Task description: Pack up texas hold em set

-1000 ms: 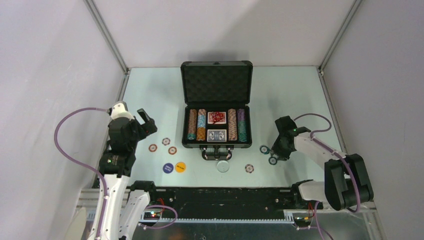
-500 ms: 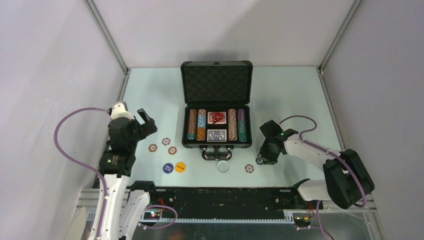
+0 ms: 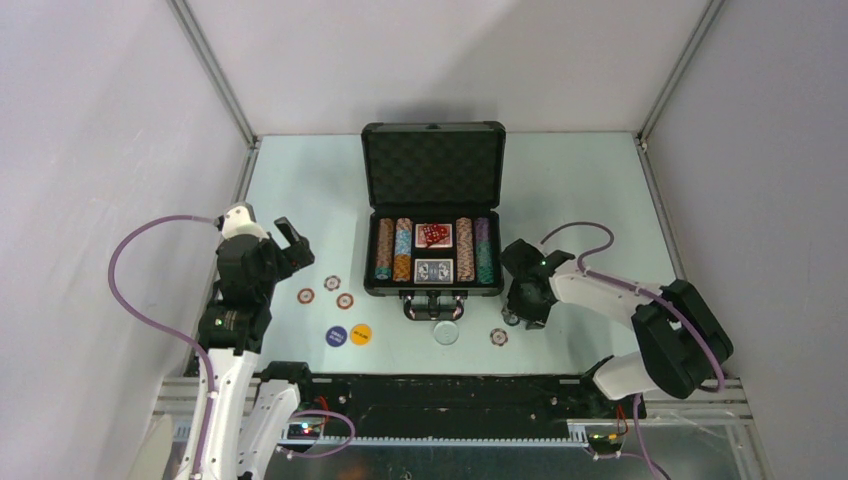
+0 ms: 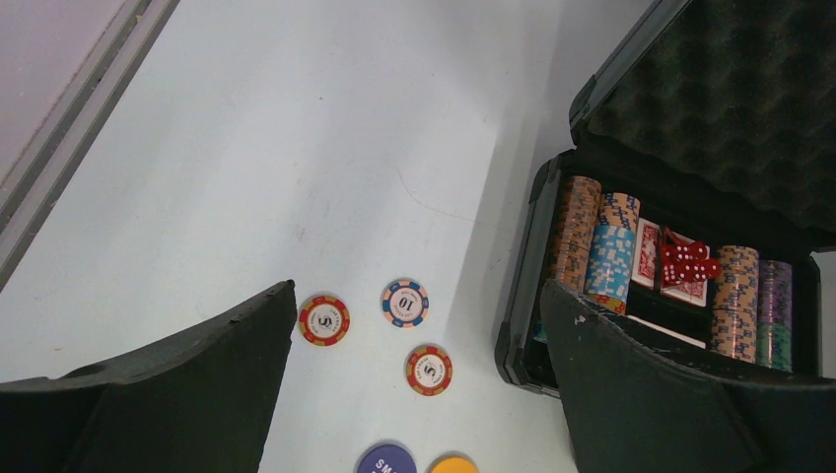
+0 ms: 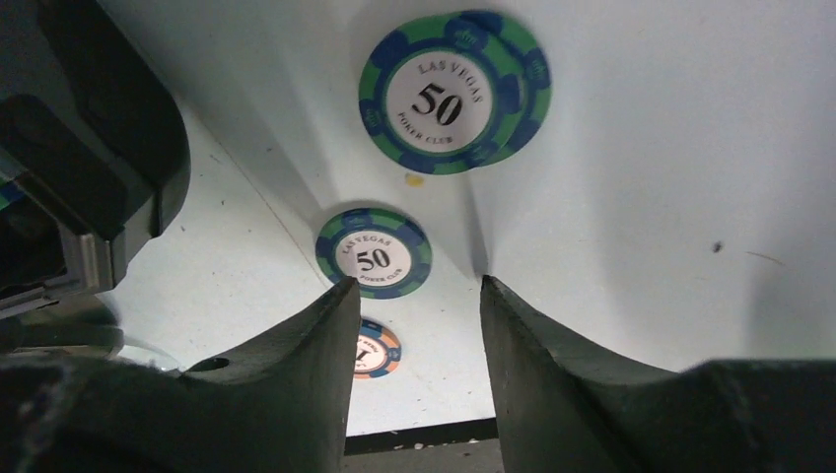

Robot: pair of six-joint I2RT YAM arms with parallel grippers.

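The black case (image 3: 433, 165) stands open at mid-table, with chip rows (image 3: 400, 250), two card decks (image 3: 434, 270) and red dice (image 3: 433, 235) in its base. Three loose chips (image 4: 428, 370) lie to its left, under my open, empty left gripper (image 4: 416, 296), which hovers above them (image 3: 290, 243). My right gripper (image 3: 520, 312) is low by the case's front right corner. It is open (image 5: 414, 286) with nothing between its fingers. Green-and-blue 50 chips lie flat beside it: one (image 5: 374, 253) at its fingertips, two overlapping ones (image 5: 453, 94) behind.
A purple button (image 3: 336, 335), a yellow button (image 3: 361, 334) and a pale round button (image 3: 446, 332) lie near the front edge. An orange-and-blue chip (image 3: 498, 337) sits just ahead of the right fingers. The case handle (image 3: 433, 305) juts toward me.
My right gripper has swept left from the table's right side to the case's front right corner, and its jaws have widened a little. One green-and-blue chip has left its earlier spot. The left arm has stayed still.
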